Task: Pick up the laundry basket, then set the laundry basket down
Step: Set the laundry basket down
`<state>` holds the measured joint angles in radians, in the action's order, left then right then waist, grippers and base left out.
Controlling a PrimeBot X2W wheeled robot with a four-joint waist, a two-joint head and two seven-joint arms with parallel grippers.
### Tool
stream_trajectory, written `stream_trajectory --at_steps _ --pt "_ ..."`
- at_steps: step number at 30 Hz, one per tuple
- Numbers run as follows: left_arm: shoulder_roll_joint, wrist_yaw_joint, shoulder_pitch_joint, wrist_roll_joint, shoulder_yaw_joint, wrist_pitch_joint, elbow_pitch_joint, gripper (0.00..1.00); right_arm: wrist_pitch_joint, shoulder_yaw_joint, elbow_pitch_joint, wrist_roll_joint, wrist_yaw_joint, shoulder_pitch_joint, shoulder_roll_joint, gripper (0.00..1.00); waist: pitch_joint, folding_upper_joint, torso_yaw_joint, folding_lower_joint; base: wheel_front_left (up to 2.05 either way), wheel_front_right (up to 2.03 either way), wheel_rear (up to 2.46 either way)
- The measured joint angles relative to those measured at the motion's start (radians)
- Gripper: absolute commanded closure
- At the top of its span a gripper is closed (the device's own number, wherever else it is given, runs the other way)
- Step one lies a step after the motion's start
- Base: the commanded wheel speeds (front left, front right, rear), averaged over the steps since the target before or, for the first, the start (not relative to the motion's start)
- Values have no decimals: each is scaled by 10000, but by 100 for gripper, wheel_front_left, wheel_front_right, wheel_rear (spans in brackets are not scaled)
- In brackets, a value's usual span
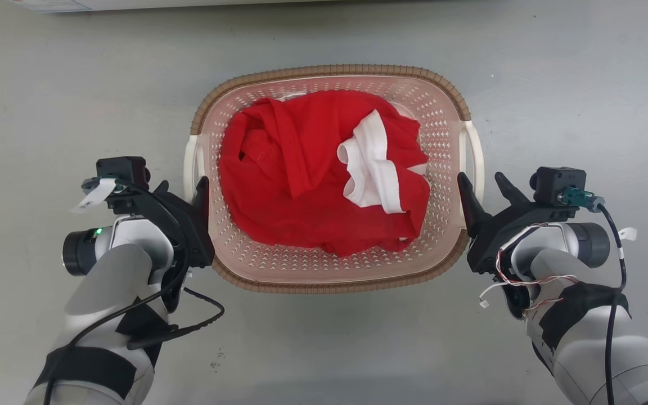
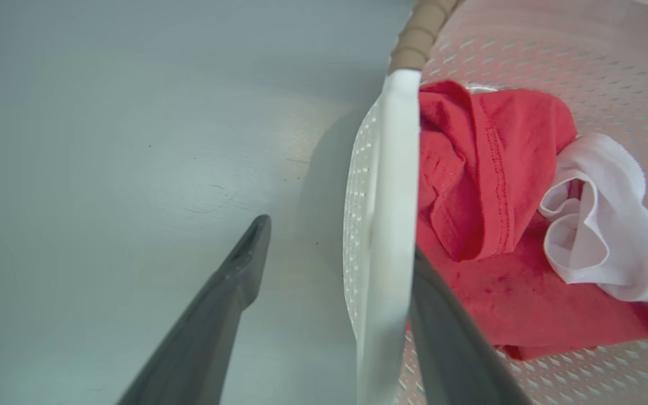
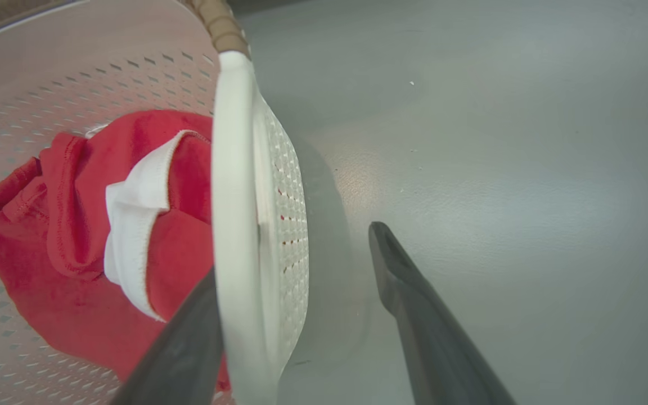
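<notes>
Rounded-rectangular pale pink perforated plastic laundry basket [image 1: 442, 112] with brown woven-look rim: on the grey floor [image 1: 48, 84], centred between both arms. The wrist views show its pierced wall [image 2: 526, 50] [image 3: 76, 67] from either end.

Left gripper [image 1: 183, 188] [image 2: 338, 242]: fingers spread, straddling the white left side handle [image 1: 190, 163]. Inner finger lies inside the basket, hard against the handle. Outer finger stands apart over bare floor. Nothing is pinched.

Right gripper [image 1: 480, 179] [image 3: 296, 250]: fingers likewise spread across the white right side handle [image 1: 473, 152]. Inner finger is inside by the handle, outer finger well clear over the floor.

Contents: a crumpled red fabric garment [image 1: 301, 180] covers most of the basket bottom, with a white cloth band [image 1: 369, 169] folded on top towards the right end. Both lie below the rim. The red fabric comes close to each inner finger.

Surroundings: open floor on every side of the basket, bare but for small dark specks. A pale straight edge [image 1: 133, 4] runs along the far side, well apart from the rim; what it belongs to cannot be told. A loose black cable [image 1: 200, 320] loops from the left arm near the basket's near-left corner.
</notes>
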<state>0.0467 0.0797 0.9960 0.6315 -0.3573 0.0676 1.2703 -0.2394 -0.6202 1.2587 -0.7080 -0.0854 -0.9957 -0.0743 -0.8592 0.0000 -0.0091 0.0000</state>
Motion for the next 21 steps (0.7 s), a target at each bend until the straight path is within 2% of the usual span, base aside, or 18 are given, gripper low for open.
stream_trajectory --at_steps 9,21 --pt "0 146 1 98 21 0 52 0 2 -52 31 -48 -198 1 -4 0 107 0 34 0 0 0 0" --pt "-27 263 -140 288 -44 13 82 0 -10 -63 61 -209 -293 82 0 0 771 0 79 -1 0 0 0"
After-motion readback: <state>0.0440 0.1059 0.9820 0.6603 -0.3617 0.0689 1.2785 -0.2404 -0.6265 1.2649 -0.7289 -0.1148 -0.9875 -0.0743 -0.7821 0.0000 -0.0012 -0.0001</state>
